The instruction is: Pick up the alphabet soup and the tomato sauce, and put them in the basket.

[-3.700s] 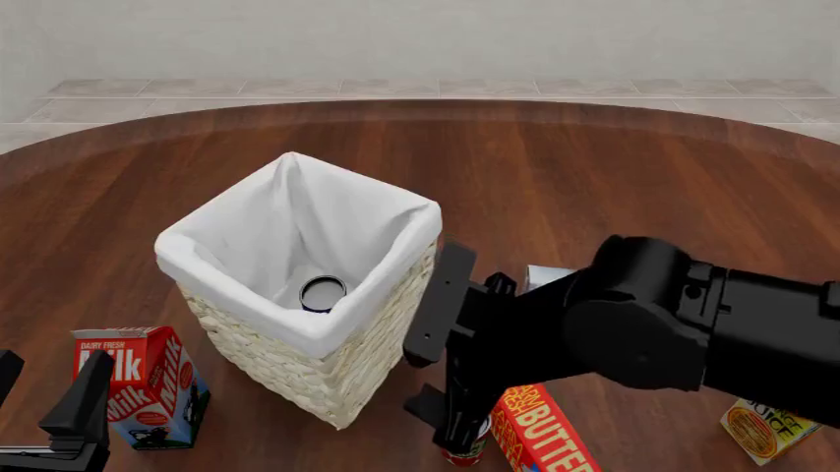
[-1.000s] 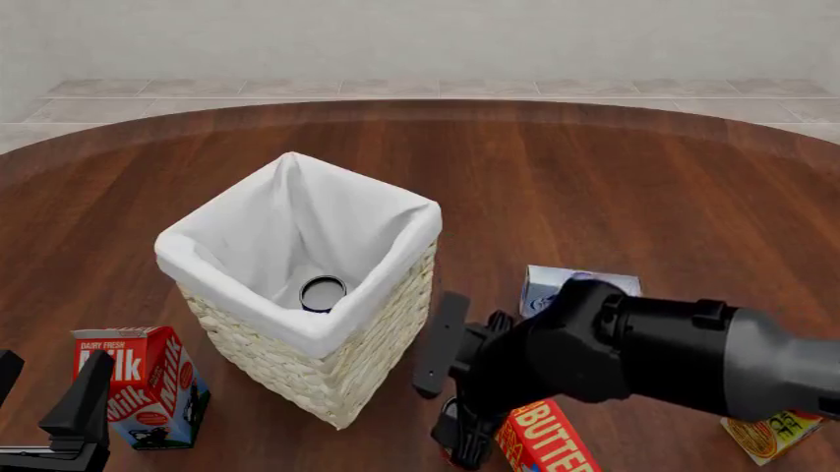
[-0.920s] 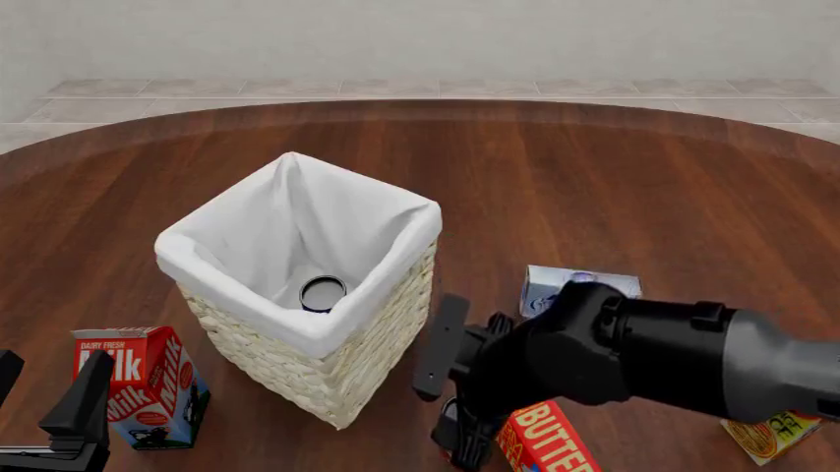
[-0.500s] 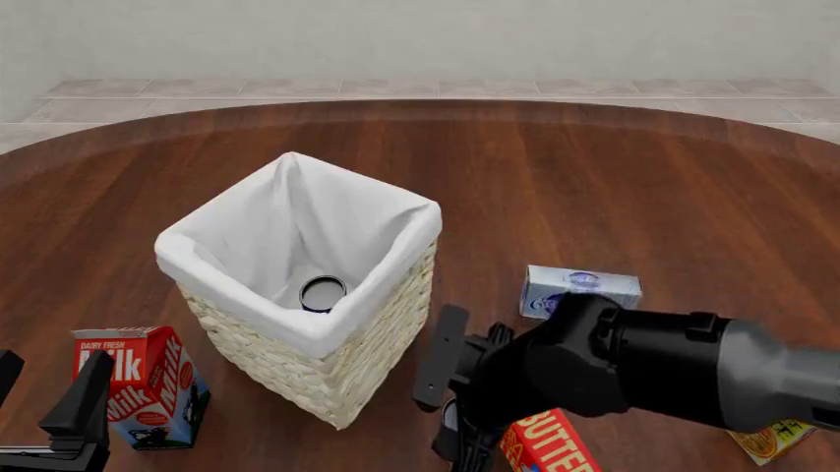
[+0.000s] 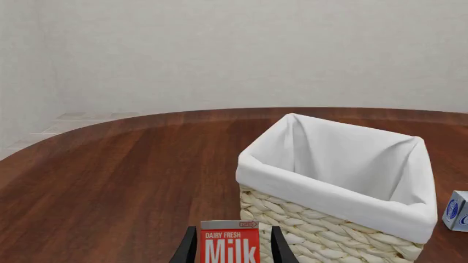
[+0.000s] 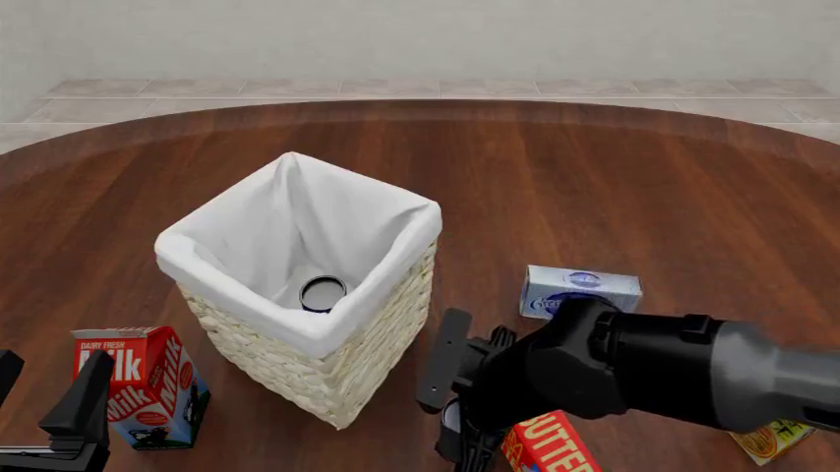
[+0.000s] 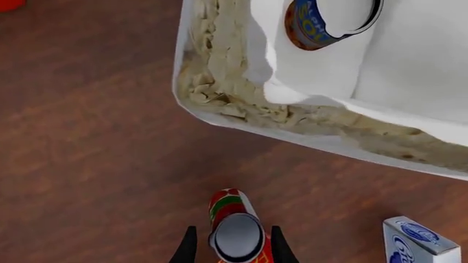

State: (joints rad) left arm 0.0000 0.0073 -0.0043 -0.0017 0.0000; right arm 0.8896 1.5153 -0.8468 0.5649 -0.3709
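Note:
The tomato sauce (image 7: 234, 230), a red can with a green band and silver top, stands on the table beside the basket (image 6: 302, 329). My right gripper (image 7: 234, 251) is open and straddles the can, with a finger on each side and small gaps. In the front view the right arm hides most of the can, and only a bit of its silver top (image 6: 450, 417) shows under the right gripper (image 6: 457, 440). The alphabet soup (image 6: 322, 293), blue and orange (image 7: 329, 22), lies inside the basket. My left gripper (image 6: 53, 369) is open at the near left, empty.
A milk carton (image 6: 138, 383) stands just ahead of the left gripper (image 5: 232, 253), beside the basket (image 5: 329, 208). A red butter box (image 6: 545, 444) lies against the right arm. A cream cheese box (image 6: 579, 288) sits farther right, and a yellow box (image 6: 768, 438) is near the right edge.
The right arm has sunk lower and drawn toward the near edge, so its fingers have come down around the tomato sauce and the cream cheese box is uncovered. The left arm has not moved.

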